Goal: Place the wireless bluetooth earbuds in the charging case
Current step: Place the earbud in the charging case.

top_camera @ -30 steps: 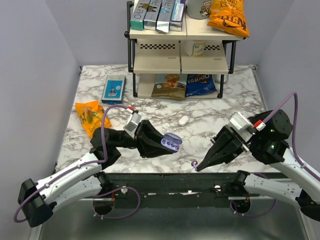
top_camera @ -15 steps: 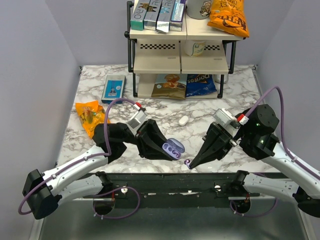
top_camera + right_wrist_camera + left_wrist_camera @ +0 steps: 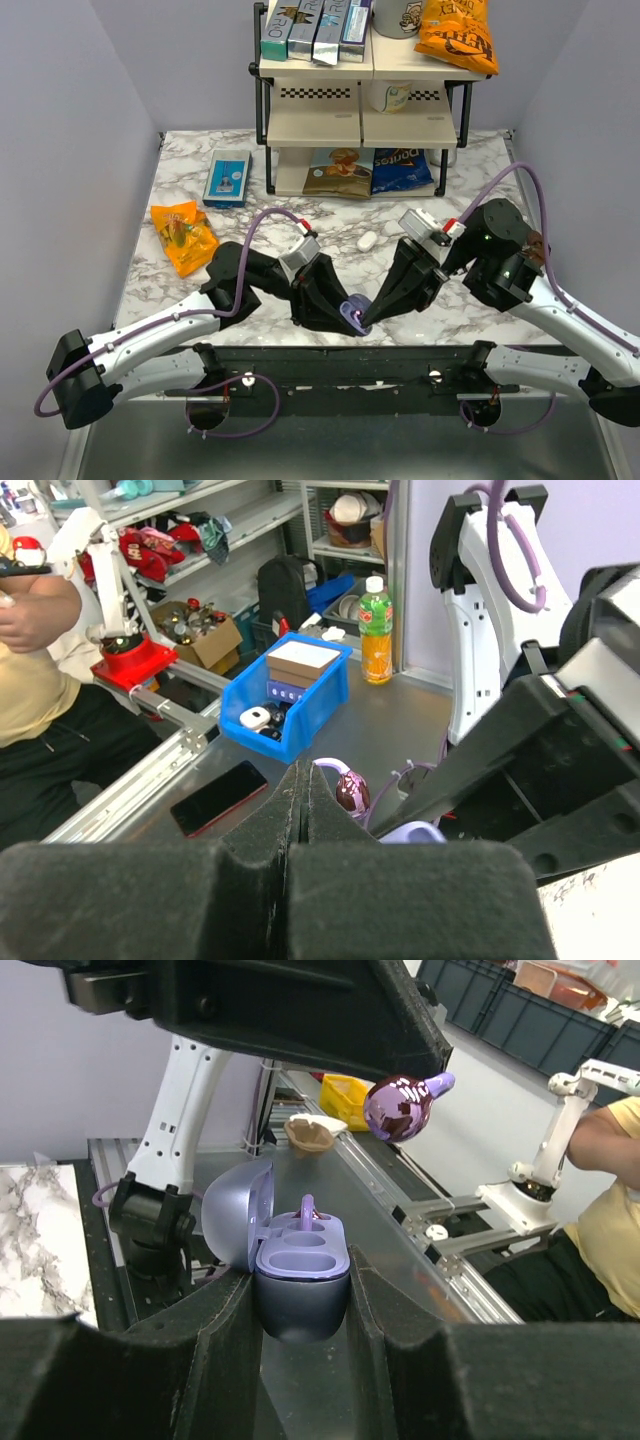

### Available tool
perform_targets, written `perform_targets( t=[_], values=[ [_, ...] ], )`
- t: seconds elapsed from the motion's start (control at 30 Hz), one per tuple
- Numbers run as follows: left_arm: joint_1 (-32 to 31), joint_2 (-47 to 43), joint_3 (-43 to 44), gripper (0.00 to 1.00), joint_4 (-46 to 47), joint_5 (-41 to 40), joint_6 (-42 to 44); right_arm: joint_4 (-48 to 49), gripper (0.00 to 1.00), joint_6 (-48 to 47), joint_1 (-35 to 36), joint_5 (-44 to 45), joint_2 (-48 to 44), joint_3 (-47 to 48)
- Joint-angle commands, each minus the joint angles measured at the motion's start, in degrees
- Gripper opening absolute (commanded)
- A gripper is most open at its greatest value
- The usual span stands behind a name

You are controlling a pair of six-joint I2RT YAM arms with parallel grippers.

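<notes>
1. Small round lavender-blue glossy plastic charging case: held up off the surface near its front edge. Its lid is hinged back and the paler sockets face up. The left pincer clamps the lower shell, one finger on each side, which leaves the open top free for loading.
2. A thin purple stem stands up from the far socket. It looks like one bud seated there, but I can't be sure. The near socket reads empty.
3. Tiny lavender-purple glossy earbud: in the air above and to one side of the case, not touching it. The right pincer is pressed together on it at the very fingertips, with the bud hanging off the tip. My guess is the grip is that slight so the fingers won't foul the case rim going in.
4. Seen from overhead, the two pincers meet nose to nose, with the right tip just beside the case mouth. Judgement: this is the approach step. The bud has to be lined up and turned to suit the free socket. A slip from so slight a pinch is the risk.
5. Further out on the white-and-grey marbled surface:
   - white oval pebble-shaped case, well apart from the pincers
   - orange snack bag and blue box at left
   - three-tier shelf rack at the back, holding packets
</notes>
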Motion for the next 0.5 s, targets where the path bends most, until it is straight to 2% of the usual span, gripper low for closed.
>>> perform_targets(
  t=[0.0, 0.47],
  values=[
    [-1.96, 0.22, 2.35, 0.00, -2.81, 0.68, 4.67, -1.56, 0.01, -1.75, 0.25, -0.12, 0.75, 1.05],
    [-3.20, -0.40, 3.15, 0.00, -4.40, -0.55, 7.58, -4.64, 0.01, -3.59, 0.25, 0.05, 1.19, -0.09]
  ],
)
